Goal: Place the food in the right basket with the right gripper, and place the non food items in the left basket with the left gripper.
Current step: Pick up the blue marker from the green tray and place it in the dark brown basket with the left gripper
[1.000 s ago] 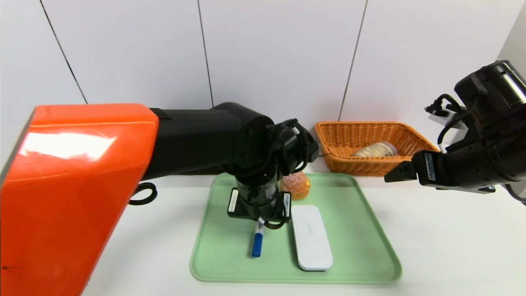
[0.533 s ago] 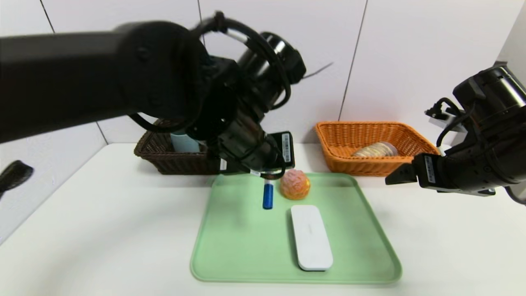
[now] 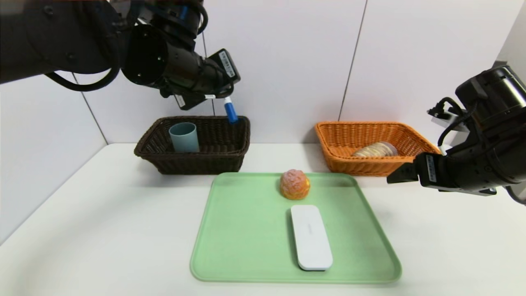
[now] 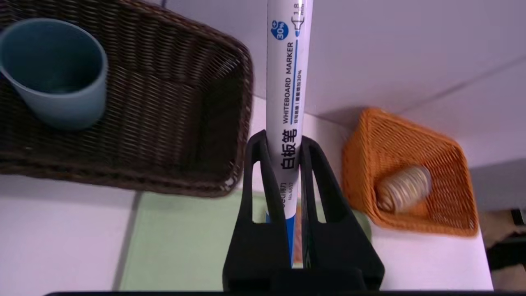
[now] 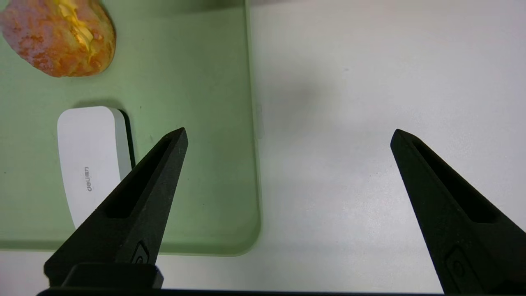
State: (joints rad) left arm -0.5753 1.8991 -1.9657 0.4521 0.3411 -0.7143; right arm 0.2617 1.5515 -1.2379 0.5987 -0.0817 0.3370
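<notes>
Trouble, if it comes, starts at the left. The left gripper [image 3: 220, 100] hangs high above the dark basket [image 3: 193, 162], clenched on the marker [image 4: 285, 102] nearer its capped end, with the blue cap [image 3: 231, 113] pointing down over the basket's right rim. A release from up there, so close to that rim, could let the marker strike the wicker and bounce out onto the counter [image 3: 102, 230]. It could also knock over the cup [image 3: 183, 137], which stands upright at the left end of the same basket.

At the middle of the counter lies the green tray [image 3: 230, 246]. The bun [image 3: 294, 184] sits near its far edge and the white case [image 3: 311, 237] lies just nearer, toward the front edge — close enough that a loose grab at one could nudge the other.

Farther right, the orange basket [image 3: 349, 135] holds the bread loaf [image 3: 376, 149]. The right gripper [image 5: 287, 135] waits spread wide over the tray's right edge, holding nothing — it looks clear of the left arm's path.
</notes>
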